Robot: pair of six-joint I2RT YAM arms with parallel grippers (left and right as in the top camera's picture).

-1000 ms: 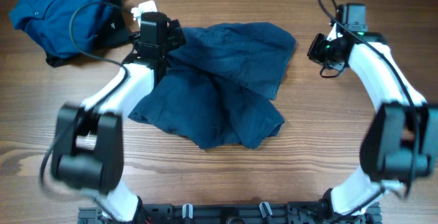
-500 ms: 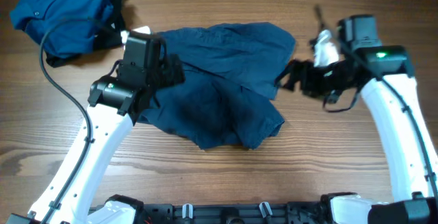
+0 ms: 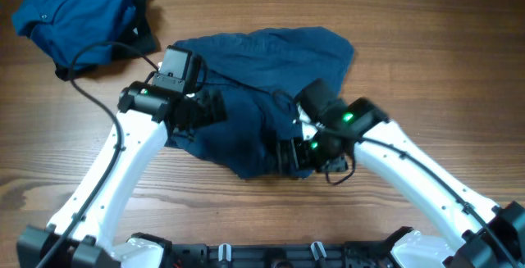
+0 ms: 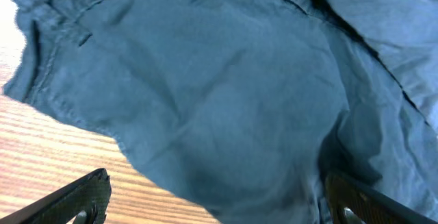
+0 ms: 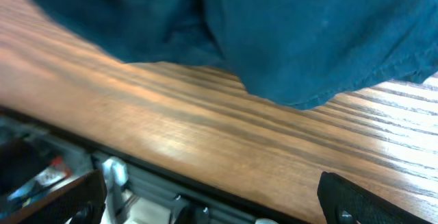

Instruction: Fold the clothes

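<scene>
Site: wooden table, two arms reaching in from the near edge.
Shorts: dark navy and crumpled, lying mid-table. The far part is spread fairly flat. The near part is bunched into overlapping folds that end in a rounded edge toward the near side.
Shorts, left wrist view: the cloth fills most of the frame. A stitched hem runs along its left border and a seam crosses the upper right, with bare wood at lower left.
Shorts, right wrist view: a hemmed edge hangs across the top of the frame, with bare wood below it.
Shirt: brighter blue, heaped at the far left corner, apart from the shorts. Some darker cloth shows along its right side.
Left gripper: over the left part of the shorts. In its own view the jaws are spread wide, one finger at each lower corner, with nothing clamped between them. Contact with the cloth cannot be told.
Right gripper: at the near right edge of the shorts, low over the table. In its own view the jaws are spread wide with nothing in them, only the dark rail and some wood between the fingers.
Cable: black, looping from the left arm across the shirt.
Rail: dark mounting rail along the table's near edge.
</scene>
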